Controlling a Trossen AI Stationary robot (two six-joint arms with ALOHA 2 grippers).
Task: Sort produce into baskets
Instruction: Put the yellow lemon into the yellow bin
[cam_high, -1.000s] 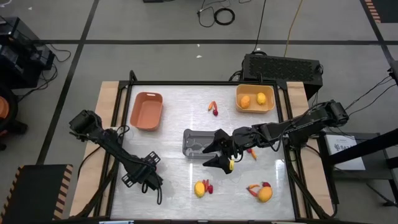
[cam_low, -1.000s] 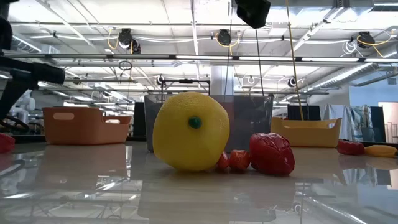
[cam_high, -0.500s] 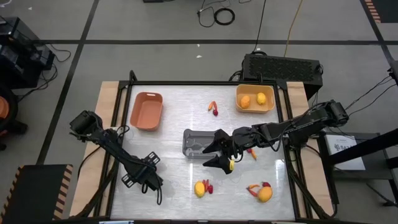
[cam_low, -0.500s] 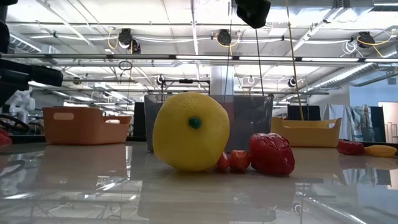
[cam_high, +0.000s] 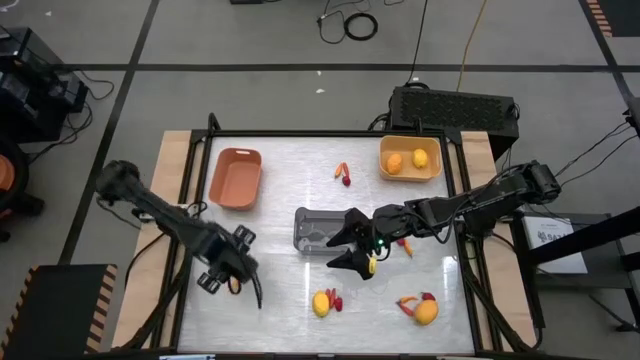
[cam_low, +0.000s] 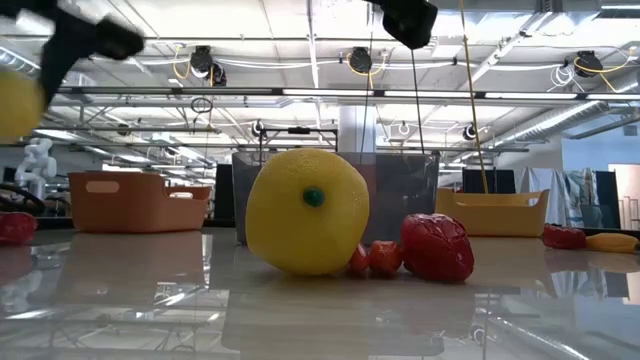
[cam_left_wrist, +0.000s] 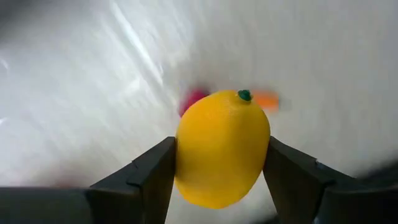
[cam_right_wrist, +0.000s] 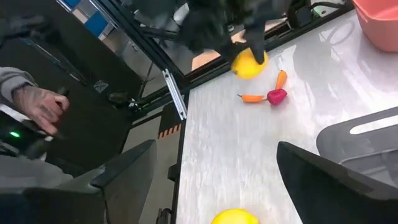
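Left gripper (cam_high: 228, 270), well off to the left-arm side of the grey basket (cam_high: 298, 232), with its fingers (cam_left_wrist: 155, 165) clamped on either flank of a yellow fruit (cam_left_wrist: 222, 148), green stem nub uppermost. A second ago these fingers stood wide apart and low at the table. They have since closed on the fruit and the arm has risen and swung slightly away, so that in the low view the fruit hangs clear of the tabletop. A red berry (cam_right_wrist: 277, 95) and a carrot stick (cam_right_wrist: 252, 98) are left on the table beneath it. The pick therefore appears complete, and what remains for this piece is probably the carry. The likely destination is the yellow basket (cam_high: 383, 150), beyond the grey basket toward the right arm's far corner, which already holds two similar fruits. The terracotta basket (cam_high: 215, 185), on the far side of the grey basket toward the left arm, looks empty. Right gripper (cam_high: 362, 250), unchanged, waits just beside the grey basket on its right-arm side, fingers spread wide and holding nothing. Two more yellow fruits with berries and sticks lie on the table nearer than the grey basket, not yet sorted.
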